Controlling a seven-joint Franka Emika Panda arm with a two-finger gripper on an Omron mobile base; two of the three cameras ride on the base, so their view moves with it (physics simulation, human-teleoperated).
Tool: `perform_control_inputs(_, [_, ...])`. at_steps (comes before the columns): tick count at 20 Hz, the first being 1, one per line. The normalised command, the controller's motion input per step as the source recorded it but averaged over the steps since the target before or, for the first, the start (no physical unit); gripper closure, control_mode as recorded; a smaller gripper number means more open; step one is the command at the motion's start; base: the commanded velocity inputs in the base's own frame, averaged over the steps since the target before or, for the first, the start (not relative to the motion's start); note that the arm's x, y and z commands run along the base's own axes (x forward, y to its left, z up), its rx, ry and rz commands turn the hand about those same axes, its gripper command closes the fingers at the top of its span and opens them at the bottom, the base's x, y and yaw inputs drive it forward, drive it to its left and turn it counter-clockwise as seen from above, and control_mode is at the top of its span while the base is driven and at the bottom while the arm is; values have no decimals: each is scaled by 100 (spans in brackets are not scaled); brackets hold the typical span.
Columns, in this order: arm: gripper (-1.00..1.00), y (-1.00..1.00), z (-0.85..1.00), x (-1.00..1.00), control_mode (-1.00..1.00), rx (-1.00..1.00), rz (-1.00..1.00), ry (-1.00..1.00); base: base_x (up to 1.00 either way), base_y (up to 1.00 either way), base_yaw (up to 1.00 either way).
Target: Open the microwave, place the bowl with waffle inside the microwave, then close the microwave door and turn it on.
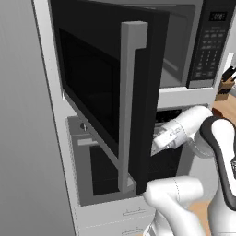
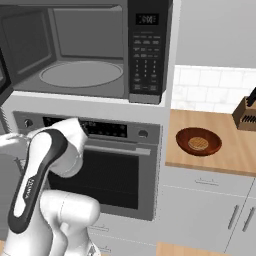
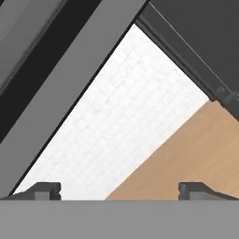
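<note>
No text can be read with certainty. The black keypad panel (image 2: 146, 55) of the large black-fronted, silver-trimmed microwave (image 2: 85, 50) bears rows of small pale key labels and a small display with light digits, all too blurred to make out. The dark control strip (image 2: 90, 127) of the steel oven likewise shows faint, illegible markings. The white robot arm's dark band (image 2: 30, 187) carries small unreadable lettering.

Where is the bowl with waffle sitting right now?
In the right base view the bowl with waffle rests on the wooden counter, right of the open microwave and the oven, left of the knife block.
</note>
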Motion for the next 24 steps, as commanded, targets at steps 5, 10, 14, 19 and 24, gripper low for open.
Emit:
perform_control_inputs(5, [-100, -100, -9, 46, -100, 14, -8, 4, 0, 0, 0])
perform_control_inputs(10, [-100, -100, -17, 38, -100, 4, -37, 1, 0, 0, 0])
perform_control_inputs(14, [-100, -100, -26, 8, -100, 2, -59, 2, 0, 0, 0])
perform_control_inputs(19, [-100, -100, -23, 2, -100, 1, -60, 6, 0, 0, 0])
perform_control_inputs(24, [-100, -100, -7, 1, -100, 2, -55, 19, 0, 0, 0])
